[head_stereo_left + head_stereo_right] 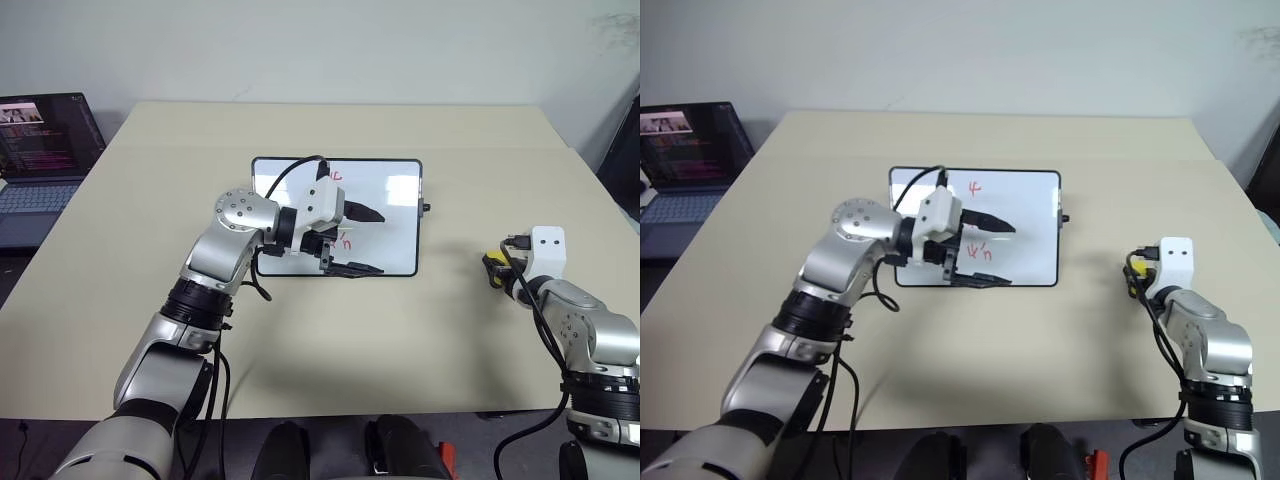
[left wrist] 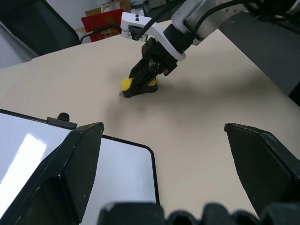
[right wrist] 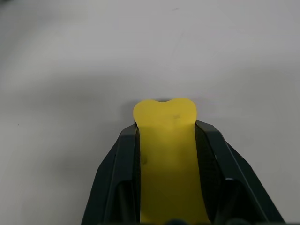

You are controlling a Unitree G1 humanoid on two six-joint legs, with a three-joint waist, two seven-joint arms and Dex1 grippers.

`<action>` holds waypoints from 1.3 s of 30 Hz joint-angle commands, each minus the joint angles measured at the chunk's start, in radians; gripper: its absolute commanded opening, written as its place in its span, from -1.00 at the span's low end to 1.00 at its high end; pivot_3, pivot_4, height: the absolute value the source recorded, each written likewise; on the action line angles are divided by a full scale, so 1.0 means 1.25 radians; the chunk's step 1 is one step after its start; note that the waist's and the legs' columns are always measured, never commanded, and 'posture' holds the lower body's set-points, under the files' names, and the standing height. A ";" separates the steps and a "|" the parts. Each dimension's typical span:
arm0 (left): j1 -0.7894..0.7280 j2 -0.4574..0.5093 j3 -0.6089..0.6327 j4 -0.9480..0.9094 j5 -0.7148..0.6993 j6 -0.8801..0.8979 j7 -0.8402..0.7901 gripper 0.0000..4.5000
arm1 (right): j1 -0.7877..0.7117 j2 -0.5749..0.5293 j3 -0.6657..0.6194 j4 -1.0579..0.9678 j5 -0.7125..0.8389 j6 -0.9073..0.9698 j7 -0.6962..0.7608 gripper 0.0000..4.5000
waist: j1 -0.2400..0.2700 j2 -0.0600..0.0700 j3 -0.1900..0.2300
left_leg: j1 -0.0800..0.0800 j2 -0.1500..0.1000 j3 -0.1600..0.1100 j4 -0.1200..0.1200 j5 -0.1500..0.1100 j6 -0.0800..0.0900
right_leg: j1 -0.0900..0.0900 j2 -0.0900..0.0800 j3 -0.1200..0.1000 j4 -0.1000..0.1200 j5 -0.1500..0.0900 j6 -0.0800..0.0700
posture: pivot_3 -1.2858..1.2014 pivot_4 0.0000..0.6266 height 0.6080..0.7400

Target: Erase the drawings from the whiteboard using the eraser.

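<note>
**Eraser Gripped; Board Not Yet Wiped**

Beige tabletop (image 1: 330,370) fills the workspace, with a pale wall behind it and a laptop (image 1: 45,150) at the far left edge.

**Task status**
- The whiteboard (image 1: 1025,230) lies flat near the middle of the table, well apart from the eraser.
- The drawings (image 1: 978,250) remain on the board: red marks are visible in its central area, one (image 1: 975,186) near the far edge and others partly hidden behind the left gripper. No wiped area can be identified.
- The eraser (image 3: 166,154) is on the table to the right of the board. The grasp step appears complete; lifting, carrying to the board and wiping are judged to be outstanding.

**Right arm**
- The right gripper (image 2: 140,84) is closed on the eraser. The right wrist view shows the yellow block pinched between both black fingers (image 3: 117,178), its far end protruding beyond the tips.
- The gripper slopes downward toward the table. The eraser's dark underside appears to rest on the surface.

**Left arm**
- The left gripper (image 1: 362,242) hovers over the whiteboard, pointing toward the robot's right.
- Its fingers are spread wide and hold nothing. One finger (image 1: 360,212) lies over the board's middle, the other (image 1: 355,268) over its near edge.
</note>
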 commanded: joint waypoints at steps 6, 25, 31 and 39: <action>-0.004 0.006 0.015 -0.031 -0.005 0.001 0.006 1.00 | -0.008 0.004 0.007 -0.004 -0.016 -0.020 0.005 -0.45 | -0.001 0.000 0.000 | 0.000 0.000 0.000 0.000 0.000 0.000 | 0.000 0.000 0.000 0.000 0.000 0.000 | 0.03 -0.52 1.00; 0.174 0.111 0.182 -0.224 -0.053 0.262 0.238 1.00 | 0.136 0.056 0.080 -0.561 0.091 0.104 0.014 -0.45 | -0.002 0.000 0.000 | 0.000 0.002 -0.002 0.000 0.000 0.000 | 0.000 -0.002 -0.001 0.001 0.000 0.000 | 0.03 -0.52 1.00; 0.198 0.154 0.210 -0.249 -0.034 0.312 0.309 1.00 | -0.029 0.116 0.208 -0.544 0.097 0.151 -0.003 -0.45 | -0.002 0.000 0.000 | 0.001 0.002 -0.002 0.001 0.000 0.000 | 0.000 -0.002 -0.002 0.002 0.000 0.001 | 0.03 -0.52 1.00; 0.170 0.170 0.219 -0.199 -0.016 0.363 0.384 1.00 | -0.360 0.178 0.340 -0.208 0.022 0.026 0.061 -0.45 | -0.001 0.000 0.000 | 0.000 0.001 -0.002 0.001 0.000 0.000 | 0.000 -0.002 -0.002 0.001 0.001 0.001 | 0.03 -0.52 1.00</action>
